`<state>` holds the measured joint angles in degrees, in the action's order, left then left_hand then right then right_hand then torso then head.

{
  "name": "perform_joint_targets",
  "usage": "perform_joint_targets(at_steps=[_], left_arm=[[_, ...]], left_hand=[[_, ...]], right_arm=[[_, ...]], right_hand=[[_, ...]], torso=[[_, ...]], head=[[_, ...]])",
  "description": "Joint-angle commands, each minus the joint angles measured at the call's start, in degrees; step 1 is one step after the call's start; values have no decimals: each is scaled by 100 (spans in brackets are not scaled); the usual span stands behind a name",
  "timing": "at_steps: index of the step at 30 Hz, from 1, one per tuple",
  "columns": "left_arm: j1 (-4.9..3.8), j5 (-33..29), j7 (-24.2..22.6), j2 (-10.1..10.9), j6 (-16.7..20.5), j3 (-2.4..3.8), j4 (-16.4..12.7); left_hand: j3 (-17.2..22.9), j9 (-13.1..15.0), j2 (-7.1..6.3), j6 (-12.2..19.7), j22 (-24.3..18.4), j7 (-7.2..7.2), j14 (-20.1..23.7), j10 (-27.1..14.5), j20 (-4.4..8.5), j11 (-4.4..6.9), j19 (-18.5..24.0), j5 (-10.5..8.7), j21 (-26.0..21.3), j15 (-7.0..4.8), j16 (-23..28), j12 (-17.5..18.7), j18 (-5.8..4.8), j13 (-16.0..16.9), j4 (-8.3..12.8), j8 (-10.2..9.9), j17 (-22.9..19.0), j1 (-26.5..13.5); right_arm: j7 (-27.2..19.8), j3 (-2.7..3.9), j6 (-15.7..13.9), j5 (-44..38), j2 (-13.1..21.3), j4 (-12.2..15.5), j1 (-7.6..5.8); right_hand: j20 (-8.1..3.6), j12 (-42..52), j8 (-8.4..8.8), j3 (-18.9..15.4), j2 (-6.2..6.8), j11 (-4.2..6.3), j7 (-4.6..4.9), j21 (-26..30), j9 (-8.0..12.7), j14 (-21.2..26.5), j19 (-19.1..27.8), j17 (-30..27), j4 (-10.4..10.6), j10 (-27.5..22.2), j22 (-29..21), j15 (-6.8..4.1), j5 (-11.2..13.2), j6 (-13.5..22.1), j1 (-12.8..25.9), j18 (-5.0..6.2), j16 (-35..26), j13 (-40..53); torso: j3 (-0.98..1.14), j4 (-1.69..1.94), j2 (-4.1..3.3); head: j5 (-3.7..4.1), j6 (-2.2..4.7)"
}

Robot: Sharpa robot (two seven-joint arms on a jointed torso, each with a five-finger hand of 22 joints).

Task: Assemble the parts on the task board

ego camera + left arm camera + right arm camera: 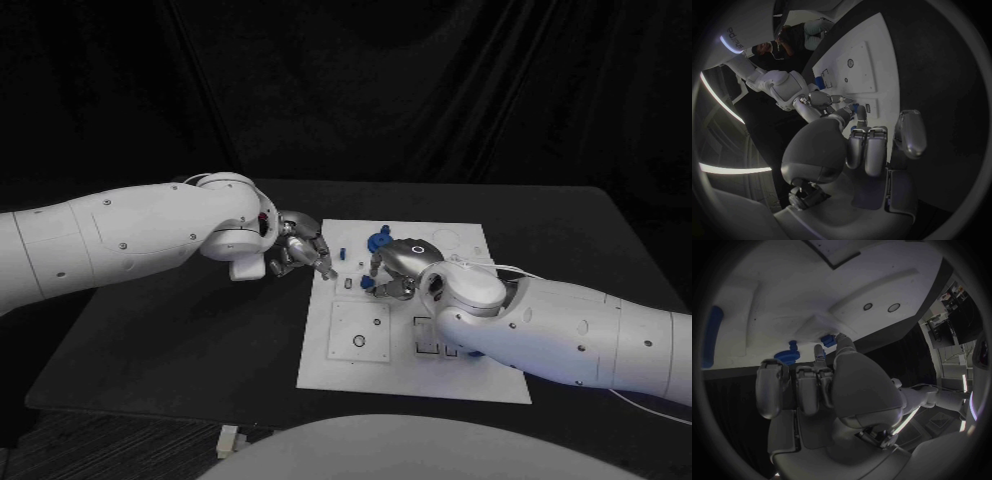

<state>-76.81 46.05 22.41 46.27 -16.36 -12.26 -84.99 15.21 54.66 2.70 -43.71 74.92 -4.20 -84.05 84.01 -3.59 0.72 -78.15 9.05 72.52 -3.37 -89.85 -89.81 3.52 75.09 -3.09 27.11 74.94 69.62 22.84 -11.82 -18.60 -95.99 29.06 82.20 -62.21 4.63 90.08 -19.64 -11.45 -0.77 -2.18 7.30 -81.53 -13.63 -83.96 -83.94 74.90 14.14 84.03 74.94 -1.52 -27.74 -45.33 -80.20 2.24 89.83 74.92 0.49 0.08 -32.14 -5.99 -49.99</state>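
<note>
We log: white board (433,380); small blue parts (379,239) beside right robot hand (398,266), fingers curled, grip unclear. Left robot hand (299,250) at board's edge, fingers curled, holding nothing.

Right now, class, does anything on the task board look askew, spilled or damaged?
Nothing stands out. The task board lies flat on the table and looks undamaged. The right hand is over the blue parts near the board's far end; the left hand is at its far left edge.

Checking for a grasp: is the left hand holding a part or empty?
Empty, as far as shown. The left hand hovers at the task board's left edge; in its wrist view the fingers curl with nothing visible between them.
</note>
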Motion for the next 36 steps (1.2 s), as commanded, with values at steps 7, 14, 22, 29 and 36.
perform_joint_targets(at_steps=[7, 14, 22, 29, 36], left_arm=[[18, -58, -84, -27, -69, 5, 19], [32, -58, -94, -33, -74, 5, 44], [60, -58, -105, -47, -83, 5, 80], [71, -58, -129, -63, -57, 4, 116], [81, -58, -218, -93, 11, 4, 150]], left_hand=[[-3, -9, 11, 32, 675, 1, -595, 599, 8, -57, 71, 45, -81, 58, -15, -19, 84, 1491, -35, 10, 1506, 69], [6, -12, 19, 35, 674, 0, -595, 599, 2, -60, 84, 59, -97, 62, -15, -19, 87, 1491, -36, 16, 1506, 89], [17, -17, 26, 44, 659, -2, -595, 599, -3, -62, 118, 76, -144, 66, -15, -19, 97, 1491, -36, 18, 1506, 112], [24, -22, 37, 42, 654, -3, -595, 599, -7, -68, 135, 86, -167, 70, -15, -19, 102, 1491, -42, 22, 1506, 122], [51, -48, 45, 78, 647, -15, -595, 599, -19, -77, 174, 110, -219, 80, -15, -19, 112, 1491, -39, 6, 1506, 173]], right_arm=[[-139, 3, 38, -58, -84, -76, 49], [-176, 3, 62, -58, -117, -119, 72], [-193, 3, 122, -58, -146, -173, 92], [-254, 3, 2, -58, -125, -168, 98], [-344, 3, -310, -58, -64, -86, 99]], right_hand=[[39, -8, -80, 49, -59, -42, -11, 33, -38, -604, -161, 1510, -83, 597, 1213, 37, -158, 14, -69, -1, 17, 1508], [40, -8, -146, 149, -61, -44, -12, 46, -76, -604, -152, 1510, -188, 597, 1209, 37, -589, -8, -206, 2, 17, 1508], [29, -8, -277, 337, -64, -12, -55, 57, -141, -604, -143, 1510, -338, 597, 1205, 16, -999, -199, -402, 5, 17, 1508], [-37, -8, -379, 930, 41, 57, -127, 67, -220, -604, -132, 1510, -434, 597, 1202, -48, -218, -389, -569, 8, 17, 1508], [-61, -8, -470, 1335, 179, 95, -173, 51, -298, -604, -140, 1510, -454, 597, 1207, -79, -170, -522, -515, 4, 17, 1508]], torso=[[0, 0, 1], [-1, -1, 2], [-6, 1, 3], [-3, 1, -2], [-6, 10, -4]], head=[[-2, -1], [-1, -1], [-19, -1], [-30, -1], [-25, -1]])
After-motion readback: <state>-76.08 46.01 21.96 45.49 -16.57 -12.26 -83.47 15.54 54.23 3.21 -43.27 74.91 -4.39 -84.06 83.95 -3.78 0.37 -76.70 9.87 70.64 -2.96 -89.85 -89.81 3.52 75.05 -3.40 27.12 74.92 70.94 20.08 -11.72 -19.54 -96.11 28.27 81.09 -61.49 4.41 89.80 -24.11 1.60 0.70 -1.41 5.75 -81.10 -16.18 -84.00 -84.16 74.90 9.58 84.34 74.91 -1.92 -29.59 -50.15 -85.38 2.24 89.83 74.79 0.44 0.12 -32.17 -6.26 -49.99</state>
